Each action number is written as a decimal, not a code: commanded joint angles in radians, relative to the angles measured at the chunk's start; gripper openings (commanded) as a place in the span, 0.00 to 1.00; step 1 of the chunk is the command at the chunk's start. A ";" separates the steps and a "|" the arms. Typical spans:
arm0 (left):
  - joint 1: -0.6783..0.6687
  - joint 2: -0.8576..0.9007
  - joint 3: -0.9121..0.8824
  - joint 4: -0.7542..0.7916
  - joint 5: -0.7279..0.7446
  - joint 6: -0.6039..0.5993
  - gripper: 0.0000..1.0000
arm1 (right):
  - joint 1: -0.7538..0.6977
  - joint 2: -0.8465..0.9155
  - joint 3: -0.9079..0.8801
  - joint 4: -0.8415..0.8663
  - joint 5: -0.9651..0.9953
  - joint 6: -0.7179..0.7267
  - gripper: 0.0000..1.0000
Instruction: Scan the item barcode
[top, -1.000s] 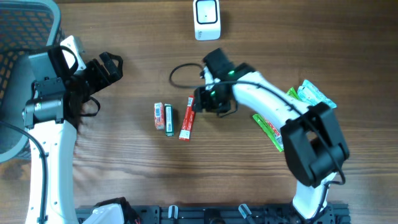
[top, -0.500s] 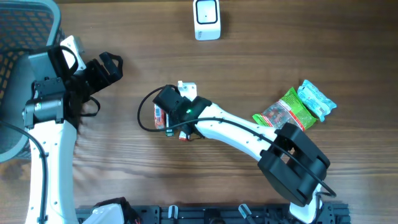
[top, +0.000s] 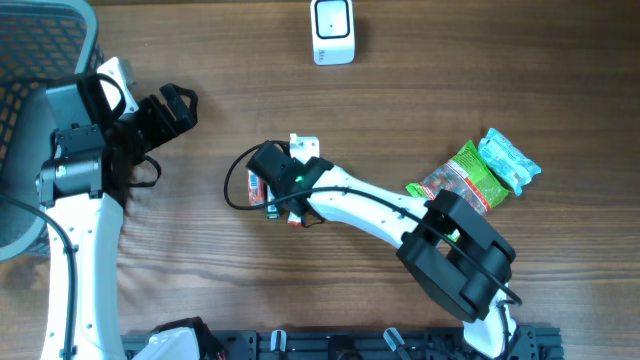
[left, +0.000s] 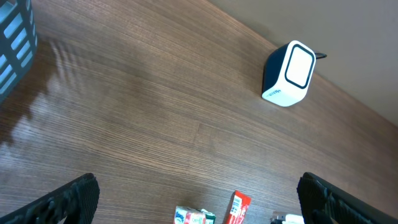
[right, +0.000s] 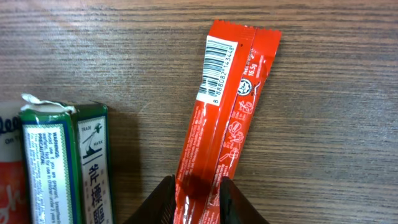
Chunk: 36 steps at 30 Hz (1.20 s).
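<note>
Red stick sachet with white barcode (right: 219, 118) lies on wooden surface (right: 329, 124), pinched by right hand (right: 198, 191); left hand (left: 199, 185) wide.

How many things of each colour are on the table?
Red: 1, the stick packet
Green: 2, the small box and the snack bag
Light blue: 1, the crinkly packet
Orange and white: 1, the little packet
White: 1, the scanner
Total: 6
</note>
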 joint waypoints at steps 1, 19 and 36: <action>0.005 0.004 0.014 0.003 -0.005 0.017 1.00 | -0.004 0.011 0.008 -0.006 0.027 -0.034 0.24; 0.005 0.004 0.014 0.003 -0.005 0.017 1.00 | -0.035 0.037 0.008 -0.098 0.263 -0.335 0.16; 0.005 0.004 0.014 0.003 -0.005 0.017 1.00 | -0.122 -0.082 0.058 -0.228 -0.225 -0.334 0.53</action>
